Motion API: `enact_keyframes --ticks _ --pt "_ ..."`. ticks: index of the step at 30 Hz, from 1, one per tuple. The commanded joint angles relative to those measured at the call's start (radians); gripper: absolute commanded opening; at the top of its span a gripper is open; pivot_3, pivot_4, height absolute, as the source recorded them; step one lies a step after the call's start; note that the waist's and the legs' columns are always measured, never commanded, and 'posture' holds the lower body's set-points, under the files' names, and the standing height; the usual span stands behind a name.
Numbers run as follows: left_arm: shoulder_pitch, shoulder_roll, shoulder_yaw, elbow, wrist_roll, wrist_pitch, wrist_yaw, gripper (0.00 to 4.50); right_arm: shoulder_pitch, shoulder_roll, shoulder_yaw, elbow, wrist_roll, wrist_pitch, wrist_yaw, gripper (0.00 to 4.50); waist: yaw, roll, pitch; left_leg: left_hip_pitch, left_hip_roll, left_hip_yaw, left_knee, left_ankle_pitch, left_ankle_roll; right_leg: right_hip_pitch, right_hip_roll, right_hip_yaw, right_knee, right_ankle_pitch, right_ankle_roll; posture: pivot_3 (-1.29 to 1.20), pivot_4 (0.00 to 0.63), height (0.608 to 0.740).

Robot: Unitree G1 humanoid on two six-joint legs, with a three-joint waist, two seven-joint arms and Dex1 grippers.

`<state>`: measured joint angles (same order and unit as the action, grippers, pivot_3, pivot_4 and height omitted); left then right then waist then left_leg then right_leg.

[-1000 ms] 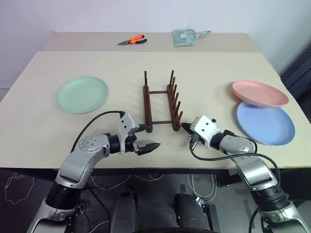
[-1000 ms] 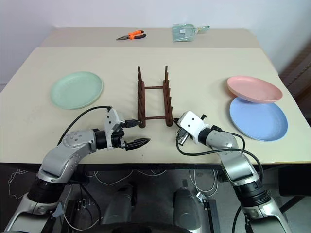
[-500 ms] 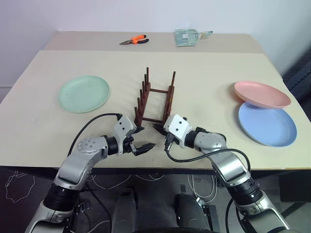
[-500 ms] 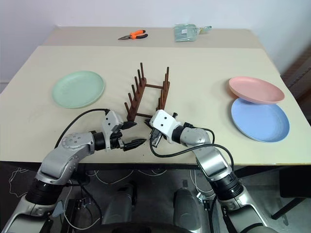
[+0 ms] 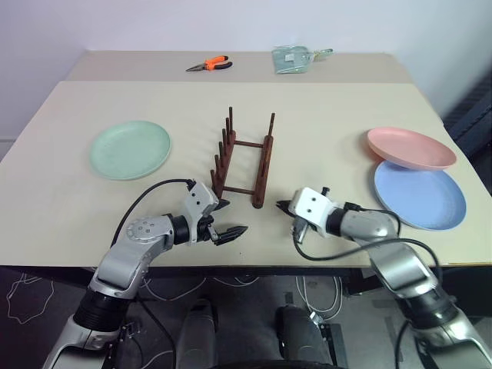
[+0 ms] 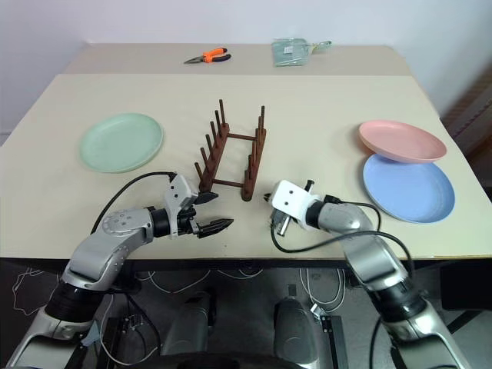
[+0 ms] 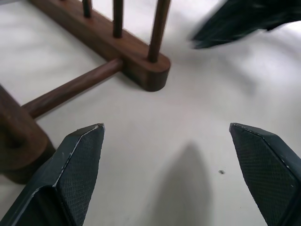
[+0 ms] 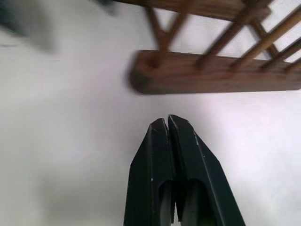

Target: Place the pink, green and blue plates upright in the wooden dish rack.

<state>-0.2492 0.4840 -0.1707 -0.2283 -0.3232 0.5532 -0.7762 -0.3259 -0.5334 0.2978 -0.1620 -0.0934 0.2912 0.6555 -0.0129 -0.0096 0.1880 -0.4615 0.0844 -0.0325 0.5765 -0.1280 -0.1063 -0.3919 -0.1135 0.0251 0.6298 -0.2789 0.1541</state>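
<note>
Jaws of the left gripper (image 5: 231,218) stand wide apart just off the near end of the wooden dish rack (image 5: 242,160), while the right gripper (image 5: 283,206) has its jaws pressed together beside the rack's near right corner. On the pale beige worktop (image 5: 323,115) the empty rack sits slightly askew in the middle, the green plate (image 5: 130,149) lies flat far to its left, and the pink plate (image 5: 411,148) rests tilted on the blue plate (image 5: 420,195) at the right. Orange-handled pliers (image 5: 209,64) and a greenish packet (image 5: 293,58) lie at the far edge, near a plain light wall (image 5: 231,23).

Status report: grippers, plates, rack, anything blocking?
Left gripper open, right gripper shut, both empty at rack's near end. Wooden dish rack empty. Green plate flat; pink plate overlapping blue plate. Nothing blocking.
</note>
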Motion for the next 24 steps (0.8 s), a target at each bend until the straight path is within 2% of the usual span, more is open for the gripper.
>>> enact_keyframes --ticks 1,13,16,24 --pt "-0.005 -0.007 0.010 0.002 0.012 -0.030 0.013 4.40 -0.047 0.048 0.035 0.083 -0.059 -0.072 -0.050 0.05 0.003 0.000 0.000 0.000 0.000 0.000 0.000 0.000 0.000 0.000 0.000 0.000 0.000 0.000 0.000 0.00 0.150 0.740" --pt "-0.028 -0.059 0.015 0.096 0.092 -0.110 0.116 4.40 -0.136 0.205 0.109 0.127 -0.065 -0.152 -0.014 0.05 0.001 0.000 0.000 0.000 0.000 0.000 0.000 0.000 0.000 0.000 0.000 0.000 0.001 0.000 0.000 0.00 0.150 0.740" --pt "-0.050 -0.073 0.003 0.136 0.120 -0.131 0.132 4.40 -0.130 0.189 0.086 0.103 -0.059 -0.142 -0.010 0.05 0.006 0.000 0.000 0.000 0.000 0.000 0.000 0.000 0.000 0.001 0.000 0.000 0.001 0.000 0.001 0.00 0.150 0.740" --pt "-0.143 -0.179 -0.031 0.299 0.199 -0.178 0.219 4.40 0.021 0.014 -0.077 -0.104 0.008 -0.032 0.046 0.05 0.024 0.001 -0.001 0.001 0.000 0.000 0.000 0.000 0.000 0.001 0.000 0.000 0.001 0.000 0.000 0.00 0.150 0.740"
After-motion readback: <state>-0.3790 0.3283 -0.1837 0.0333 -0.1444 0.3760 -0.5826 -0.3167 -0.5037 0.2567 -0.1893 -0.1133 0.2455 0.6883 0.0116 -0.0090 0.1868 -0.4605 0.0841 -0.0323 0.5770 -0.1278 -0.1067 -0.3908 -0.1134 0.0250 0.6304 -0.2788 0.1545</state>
